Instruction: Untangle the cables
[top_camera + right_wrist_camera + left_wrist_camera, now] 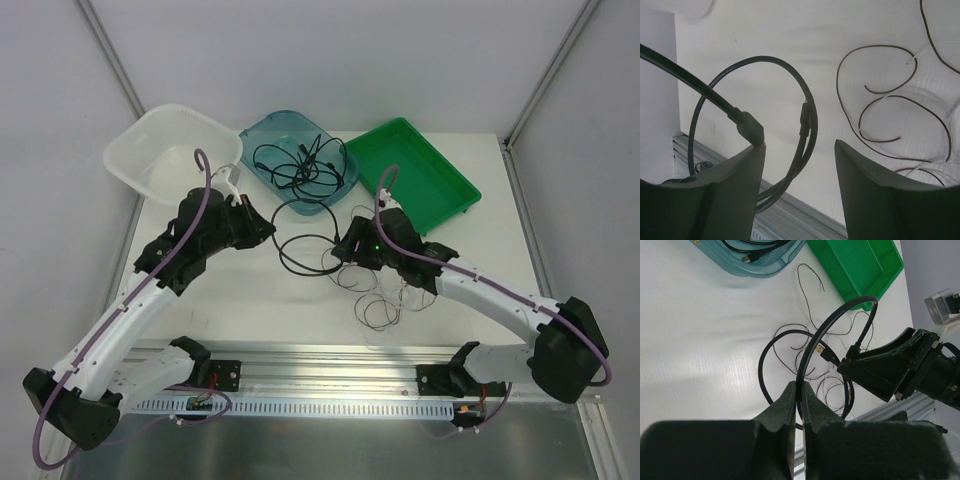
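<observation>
Entry one, left gripper: closed tight, pinches the thick black cable between its fingertips, an arc of it rising from the pinch above the table. Entry two, right gripper: fingers parted with a clear gap, clamps nothing; touches, at the tip of the finger on the wrist view's left side, a black plug at the end of that same cable. Entry three, gold-tipped plug: sits close beside the right gripper's tip in the left wrist view. Entry four, thick black cable again: hangs in wide loops above mid-table between the two grippers, one loop crossing the gap of the right fingers. Entry five, thin dark brown cables: sprawl in loose overlapping curls on the table below and near the right gripper, mixed with thin clear ones. Entry six, further black cables: sit coiled inside the teal tray at the far side. Entry seven, green tray: stands right of the teal one. Entry eight, white basin: stands left of it, beyond the left arm.
</observation>
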You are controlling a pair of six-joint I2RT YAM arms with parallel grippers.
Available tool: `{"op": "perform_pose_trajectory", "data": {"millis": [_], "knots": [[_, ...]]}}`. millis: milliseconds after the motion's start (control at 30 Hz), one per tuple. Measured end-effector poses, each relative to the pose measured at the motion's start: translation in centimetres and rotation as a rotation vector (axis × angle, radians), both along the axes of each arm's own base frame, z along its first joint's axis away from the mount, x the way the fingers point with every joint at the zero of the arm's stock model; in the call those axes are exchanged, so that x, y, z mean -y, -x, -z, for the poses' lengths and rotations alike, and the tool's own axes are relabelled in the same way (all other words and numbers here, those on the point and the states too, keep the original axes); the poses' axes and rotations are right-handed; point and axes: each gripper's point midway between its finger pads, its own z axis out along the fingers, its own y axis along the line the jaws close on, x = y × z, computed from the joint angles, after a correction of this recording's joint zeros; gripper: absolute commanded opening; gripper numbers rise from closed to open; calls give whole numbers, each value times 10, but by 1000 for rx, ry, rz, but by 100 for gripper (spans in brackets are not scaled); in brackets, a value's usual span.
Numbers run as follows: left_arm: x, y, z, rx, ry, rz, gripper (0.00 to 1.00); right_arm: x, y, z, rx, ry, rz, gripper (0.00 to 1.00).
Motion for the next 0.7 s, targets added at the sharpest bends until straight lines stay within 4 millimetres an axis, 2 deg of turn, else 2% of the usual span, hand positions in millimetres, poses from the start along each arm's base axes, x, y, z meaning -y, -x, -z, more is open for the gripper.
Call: {"op": "perform_pose_trajectory", "data": {"millis": [233, 300, 433, 467, 533, 567, 700], "knots": [[-9, -6, -3, 43, -4, -57, 0, -8, 1, 10, -36, -3, 14, 49], [-10, -8, -4, 56, -2, -68, 0, -9, 1, 11, -41, -3, 13, 43], [-11, -10, -3, 69, 2, -81, 0, -12, 1, 18, -59, 1, 17, 23], [-12, -10, -2, 68, 1, -82, 0, -12, 1, 20, -65, 2, 19, 14], [-12, -10, 0, 69, 0, -85, 0, -12, 1, 22, -70, 8, 21, 7], [-13, -10, 2, 69, -2, -88, 0, -12, 0, 23, -70, 10, 23, 1], [-26, -7, 6, 93, -26, -141, 0, -8, -2, 25, -65, 27, 37, 1]]}}
